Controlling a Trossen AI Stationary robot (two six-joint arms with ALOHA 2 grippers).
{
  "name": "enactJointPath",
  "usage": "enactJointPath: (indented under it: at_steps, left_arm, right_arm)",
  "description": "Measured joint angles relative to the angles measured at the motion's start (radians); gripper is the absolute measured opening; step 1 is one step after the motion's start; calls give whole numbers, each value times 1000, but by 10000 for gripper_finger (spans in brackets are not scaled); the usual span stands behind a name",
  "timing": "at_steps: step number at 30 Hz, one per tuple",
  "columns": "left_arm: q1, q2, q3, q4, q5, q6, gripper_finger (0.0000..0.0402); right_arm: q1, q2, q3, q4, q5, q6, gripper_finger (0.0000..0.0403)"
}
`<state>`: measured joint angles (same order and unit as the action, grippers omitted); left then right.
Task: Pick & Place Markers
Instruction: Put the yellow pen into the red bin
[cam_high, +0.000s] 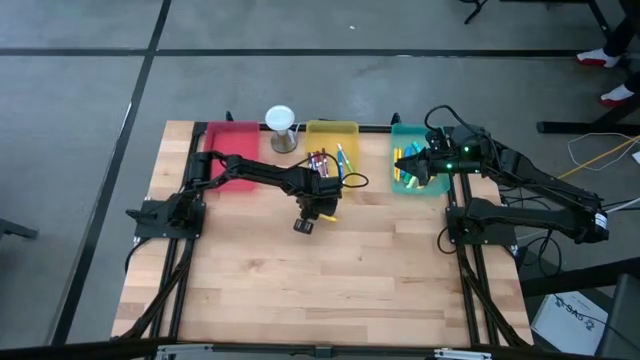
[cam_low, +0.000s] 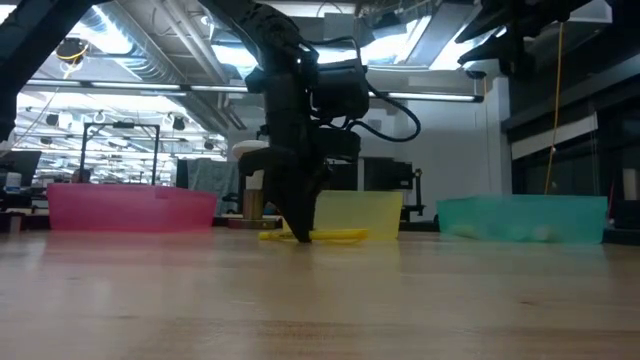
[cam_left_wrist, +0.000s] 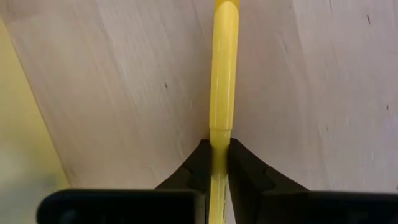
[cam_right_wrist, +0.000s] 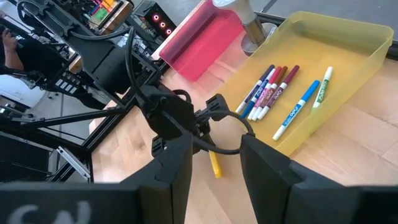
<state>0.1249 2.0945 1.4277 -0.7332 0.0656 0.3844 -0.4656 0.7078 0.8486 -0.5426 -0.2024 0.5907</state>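
Left gripper (cam_left_wrist: 219, 163): it is down on the wooden table (cam_high: 330, 290), just in front of the yellow tray (cam_high: 350, 131). Its two dark fingers are closed tight on a yellow marker (cam_left_wrist: 222, 74).
Yellow marker: it lies flat on the table, touching the wood, near the front wall of the yellow tray. One end sticks out past the fingers. In the low view it shows as a thin yellow line (cam_low: 335, 236) under the gripper.
Right gripper (cam_high: 420, 166): it hangs over the teal tray (cam_high: 402, 131). Its fingers stand partly apart, and nothing shows between them.
Markers in the yellow tray (cam_right_wrist: 273, 93): a small bunch of red, blue and white ones lies side by side, with a blue one and a green one just beside them.
Markers in the teal tray (cam_high: 408, 179): some green and yellow ones lie inside, partly hidden by the right gripper.
Red tray (cam_high: 232, 135): it sits at the back left of the table.
White-topped hourglass (cam_high: 281, 130): it stands upright between the red tray and the yellow tray.
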Motion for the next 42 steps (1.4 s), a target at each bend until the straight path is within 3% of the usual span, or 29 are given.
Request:
enactJointPath:
  at_steps: [10,23,33,42]
  left_arm:
    - [-12,-15,63,-102,-27,-28,26]
    - [-11,-153,176,-224,-48,-80,25]
    - [-26,-390,180,-201,-52,-183,25]
    - [-27,-587,180,-15,-39,-297,25]
  right_arm:
    - [0,0,0,2,0,0,133]
    - [0,-1,0,39,-11,-20,133]
    - [0,-1,0,164,-37,-29,133]
    - [36,-1,0,344,-71,-36,133]
